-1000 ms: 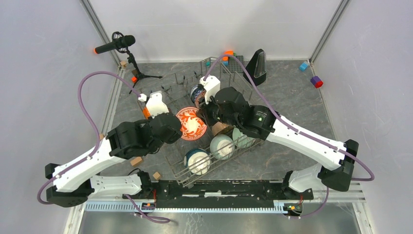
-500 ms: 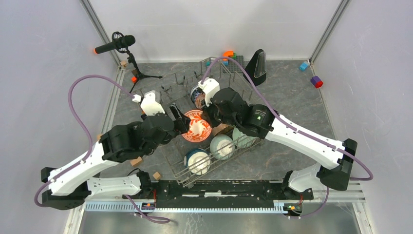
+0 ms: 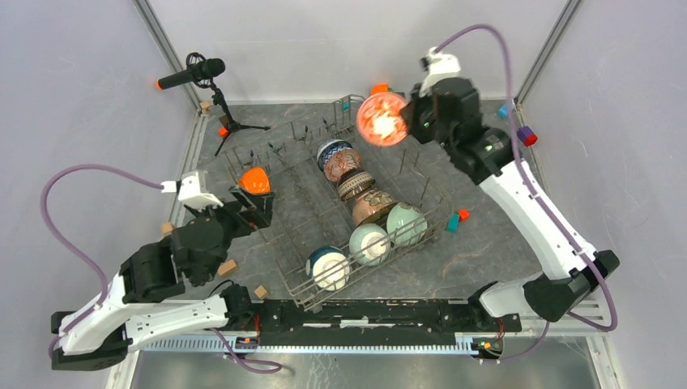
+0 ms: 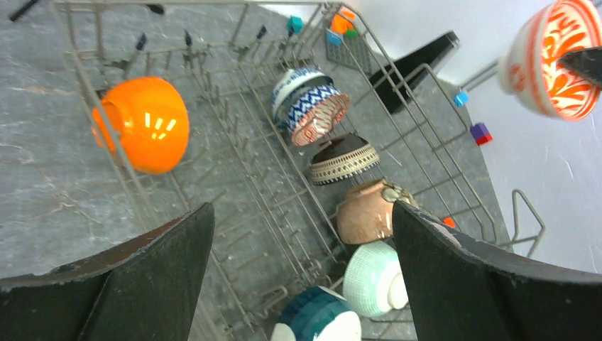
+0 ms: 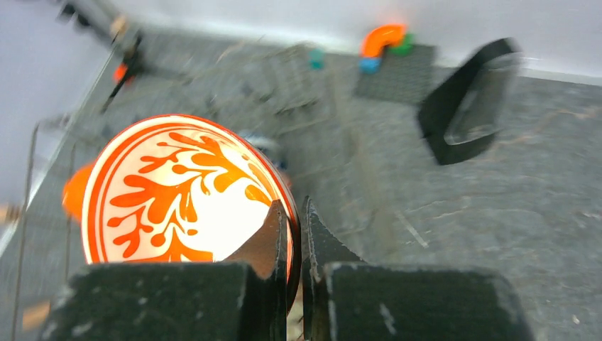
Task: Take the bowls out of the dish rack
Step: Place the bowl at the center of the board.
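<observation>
Red-floral bowl [image 3: 381,119] sits upper centre of frame, its rim pinched in the closed right end effector [image 3: 407,116], by the dish rack's [image 3: 300,207] upper corner. Left end effector [image 3: 249,207] stands wide apart, empty, at the rack's left edge.

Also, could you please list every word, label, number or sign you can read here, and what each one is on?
No text can be read in any view.
The floral bowl, held in the right gripper, has a leaf pattern only, no lettering.
The bowls in the rack show stripes and patterns only.
The green mark on the right arm is too small to read.
</observation>
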